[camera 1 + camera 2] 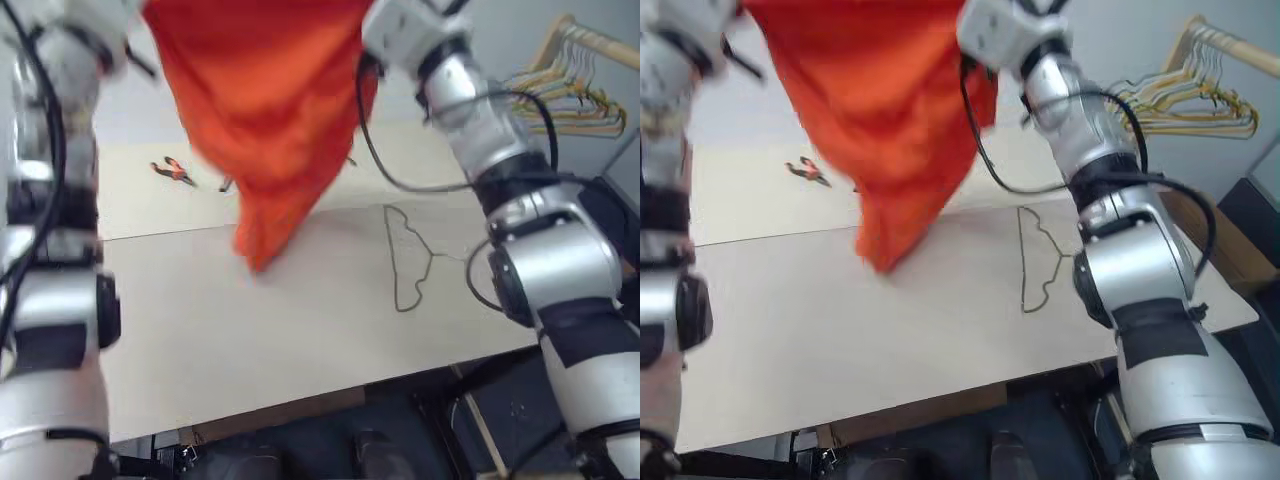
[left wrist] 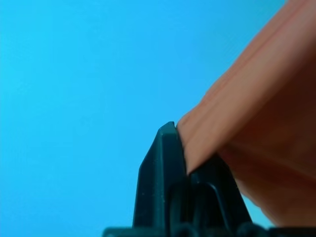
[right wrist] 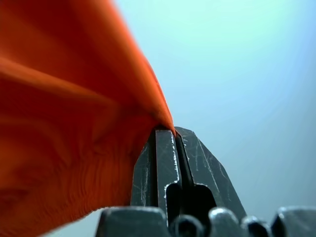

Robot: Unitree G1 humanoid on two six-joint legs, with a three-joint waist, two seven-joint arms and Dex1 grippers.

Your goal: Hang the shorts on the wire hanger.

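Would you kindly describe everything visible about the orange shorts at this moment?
The shorts are bright orange soft fabric, held up above the table and hanging in loose folds that narrow to a lower end just over the tabletop. The left claw and the right claw are each shut on an edge of the cloth. The wire hanger lies flat on the table, apart from them.
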